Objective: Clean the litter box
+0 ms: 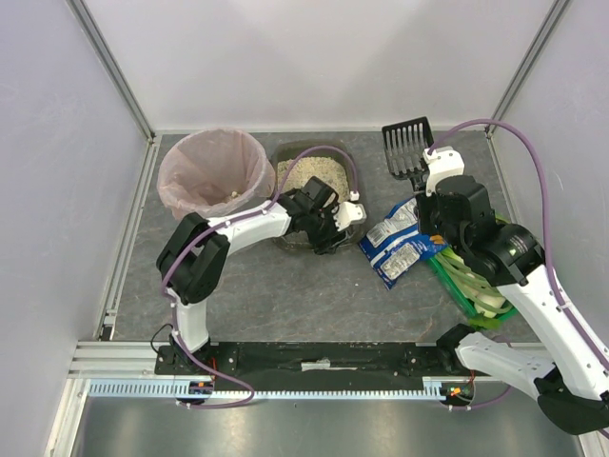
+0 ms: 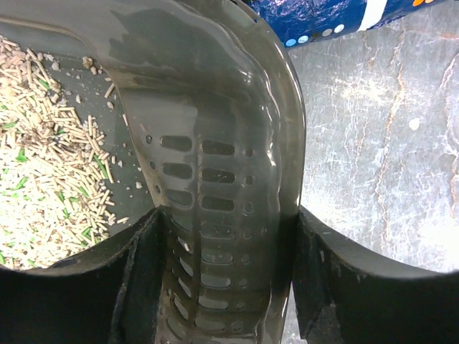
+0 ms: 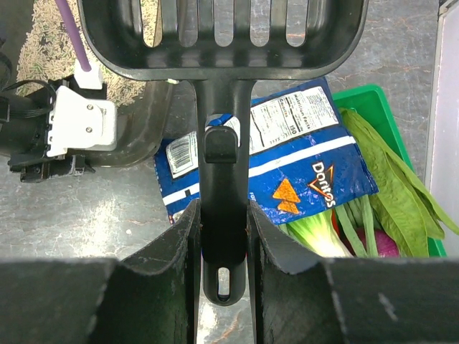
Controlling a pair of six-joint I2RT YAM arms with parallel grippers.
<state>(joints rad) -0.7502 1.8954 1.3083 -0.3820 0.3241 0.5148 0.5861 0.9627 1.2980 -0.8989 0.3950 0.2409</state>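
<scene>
The dark litter box (image 1: 290, 149) with pale granules (image 1: 314, 173) stands at the back middle of the table. My left gripper (image 1: 344, 221) is shut on its wide front rim; in the left wrist view the slotted rim (image 2: 215, 107) fills the gap between the fingers (image 2: 140, 272), with granules (image 2: 50, 172) to the left. My right gripper (image 1: 425, 176) is shut on the handle of a black slotted scoop (image 1: 407, 148), held in the air right of the box. In the right wrist view the scoop handle (image 3: 224, 186) sits between the fingers, above the chips bag.
A round pink-lined bin (image 1: 211, 173) stands left of the litter box. A blue chips bag (image 1: 400, 243) lies right of the box, under the scoop (image 3: 308, 158). A green crate of vegetables (image 1: 466, 276) sits at the right, beneath my right arm. White walls enclose the table.
</scene>
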